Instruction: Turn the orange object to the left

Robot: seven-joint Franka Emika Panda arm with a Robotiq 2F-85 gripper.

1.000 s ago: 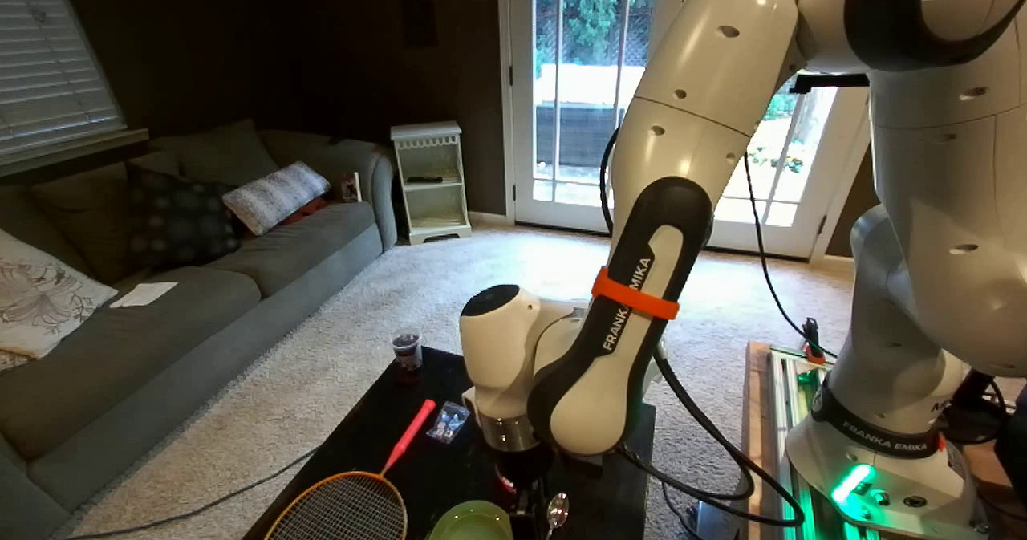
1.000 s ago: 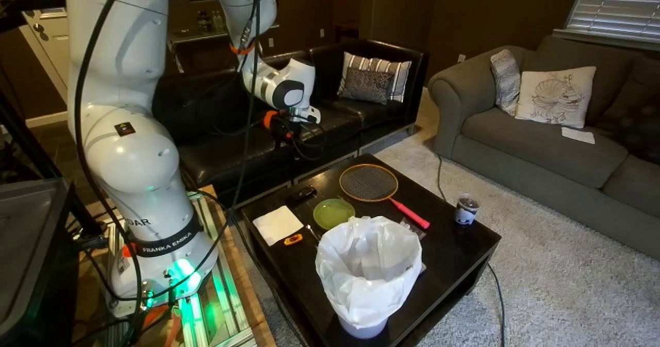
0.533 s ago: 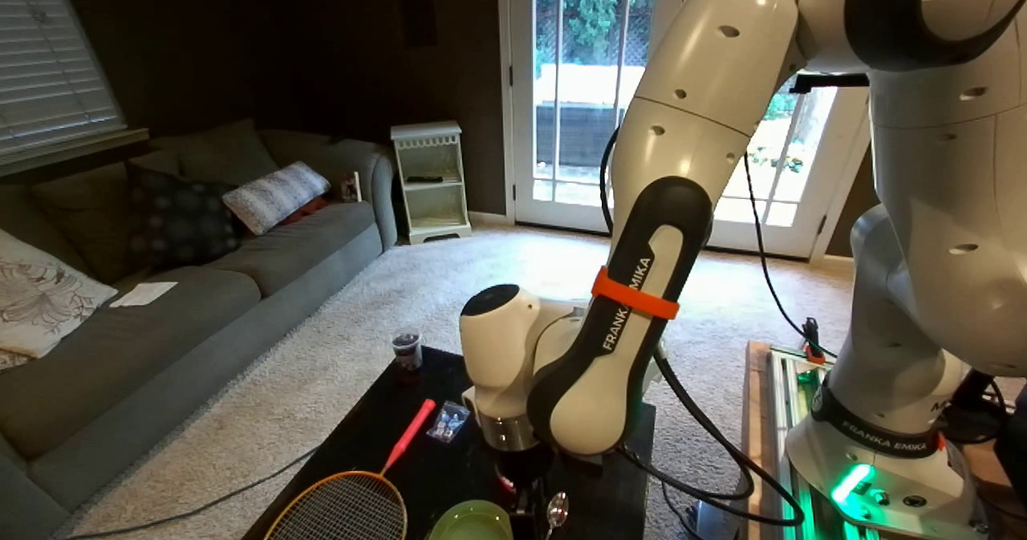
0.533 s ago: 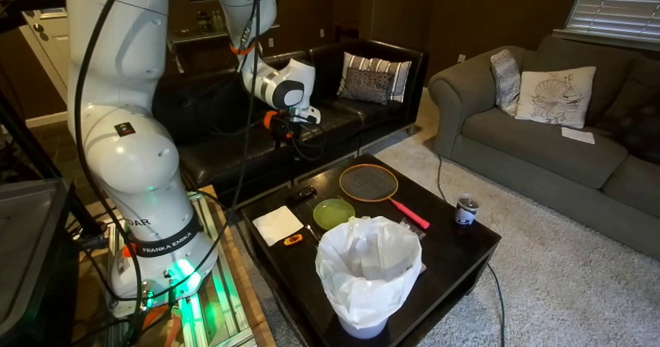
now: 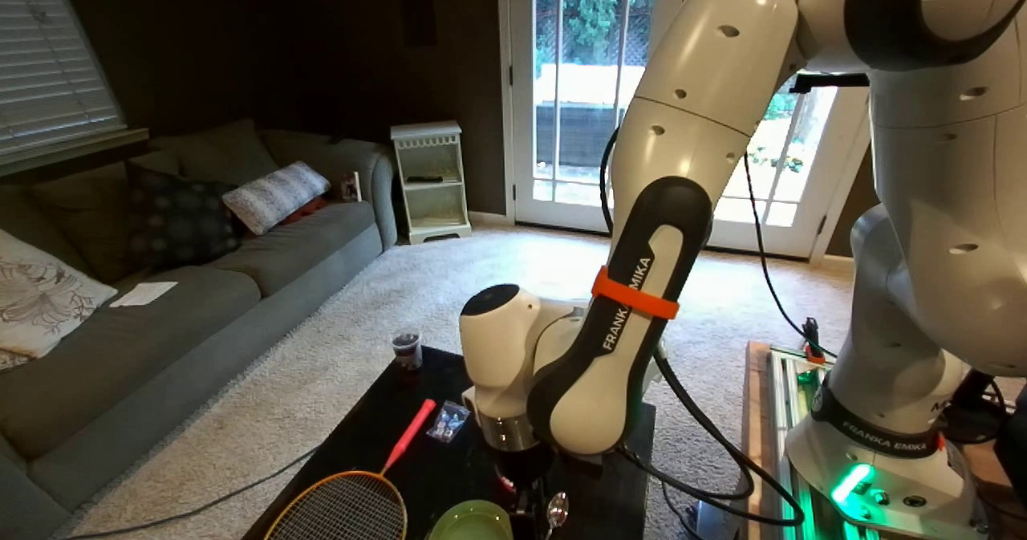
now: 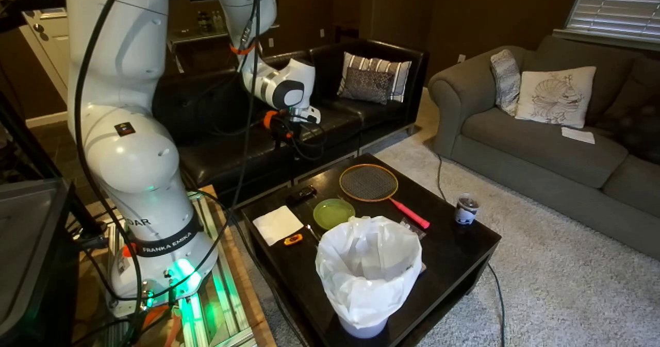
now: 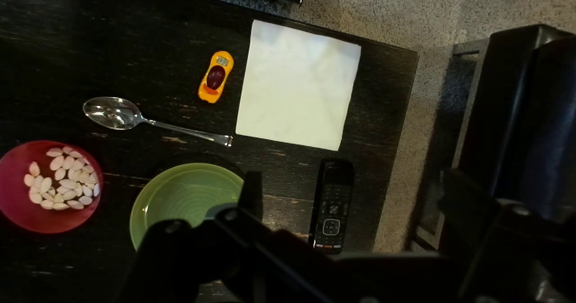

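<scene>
A round reddish bowl (image 7: pixel 13 186) holding pale seeds is at the left edge of the wrist view. A sliver of red (image 5: pixel 505 484) beside the gripper in an exterior view may be the same bowl. The orange object, a small flat yellow-orange piece (image 7: pixel 216 78) with a dark oval, lies on the dark table, also visible in an exterior view (image 6: pixel 293 240). My gripper (image 7: pixel 353 188) is open and empty, its fingers wide apart. It hangs above the table's end, over the black remote (image 7: pixel 333 204), apart from the bowl and the orange piece.
A green plate (image 7: pixel 189 190), spoon (image 7: pixel 112 112) and white sheet (image 7: pixel 299 87) lie nearby. An orange-framed racket (image 6: pixel 368 183), lined white bin (image 6: pixel 368 285) and cup (image 6: pixel 466 210) also stand or lie on the table. A black sofa (image 6: pixel 227 146) is behind the table.
</scene>
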